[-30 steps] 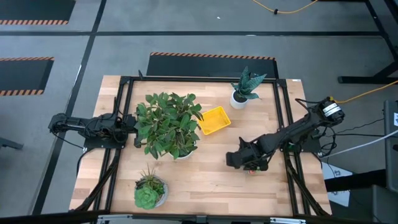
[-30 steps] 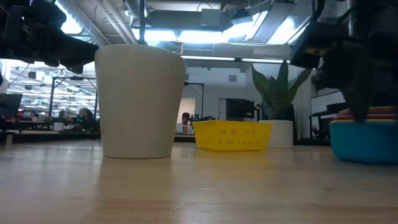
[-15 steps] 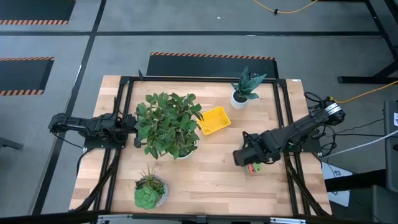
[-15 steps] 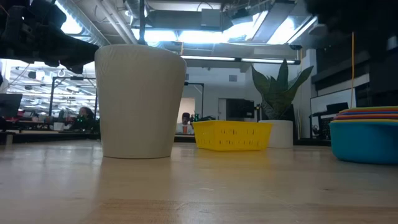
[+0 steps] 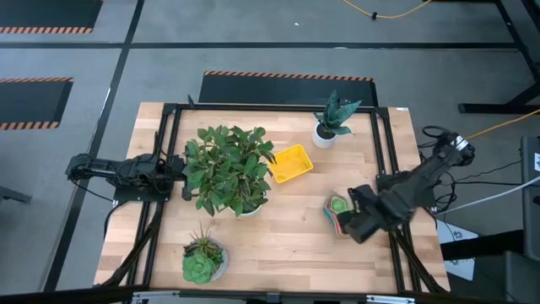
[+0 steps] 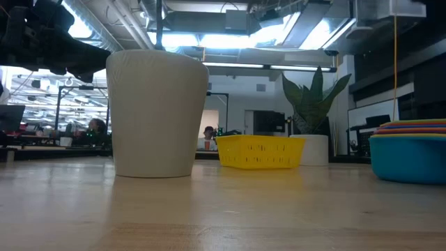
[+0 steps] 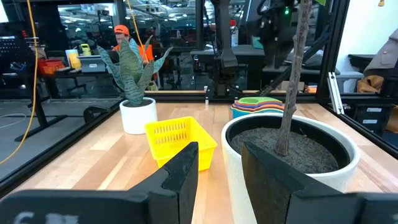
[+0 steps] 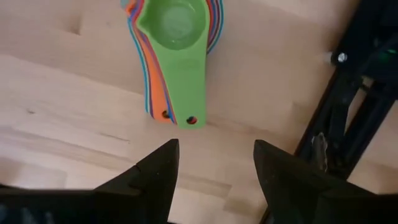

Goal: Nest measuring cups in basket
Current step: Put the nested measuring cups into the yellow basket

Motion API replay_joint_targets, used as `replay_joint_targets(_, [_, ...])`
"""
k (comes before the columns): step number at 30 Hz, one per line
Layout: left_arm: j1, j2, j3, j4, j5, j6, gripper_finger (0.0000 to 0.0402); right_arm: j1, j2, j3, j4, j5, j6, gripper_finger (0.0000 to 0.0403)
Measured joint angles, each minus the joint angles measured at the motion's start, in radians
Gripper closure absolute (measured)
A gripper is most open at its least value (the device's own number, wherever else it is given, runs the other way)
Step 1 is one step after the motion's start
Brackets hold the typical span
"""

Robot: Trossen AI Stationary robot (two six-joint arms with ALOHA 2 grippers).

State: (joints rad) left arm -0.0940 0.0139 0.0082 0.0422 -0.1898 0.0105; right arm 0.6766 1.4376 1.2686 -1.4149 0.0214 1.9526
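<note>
Above the measuring cups (image 8: 176, 50), right gripper (image 8: 214, 163) hovers open-fingered.

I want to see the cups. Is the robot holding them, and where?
No. The right gripper is open above the stacked measuring cups, which lie on the table. The left gripper is empty too.

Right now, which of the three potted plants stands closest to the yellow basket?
The big leafy plant: its leaves reach the yellow basket. The spiky plant stands apart; the small succulent is farthest.

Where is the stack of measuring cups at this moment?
In the high view the nested measuring cups lie on the table's right part, outside the yellow basket, just beside the open right gripper.
</note>
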Motion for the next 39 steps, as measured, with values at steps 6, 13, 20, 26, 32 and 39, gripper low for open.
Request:
replay_joint_targets(6, [0.000,0.000,0.000,0.000,0.000,0.000,0.0285,0.137,-0.092,-0.015,-0.045,0.155,0.122,0.0192])
replay_joint_targets(13, [0.000,0.000,0.000,0.000,0.000,0.000,0.0285,0.265,-0.230,-0.240,0.139,0.238,0.295,0.0192])
replay_joint_targets(20, [0.000,0.000,0.000,0.000,0.000,0.000,0.0285,0.310,-0.380,-0.499,0.414,0.345,0.295,0.0192])
replay_joint_targets(26, [0.000,0.000,0.000,0.000,0.000,0.000,0.0285,0.310,-0.483,-0.676,0.623,0.417,0.237,0.0192])
replay_joint_targets(32, [0.000,0.000,0.000,0.000,0.000,0.000,0.0285,0.309,-0.526,-0.781,0.818,0.481,0.210,0.0192])
replay_joint_targets(39, [0.000,0.000,0.000,0.000,0.000,0.000,0.0285,0.309,-0.524,-0.819,0.887,0.458,0.235,0.0192])
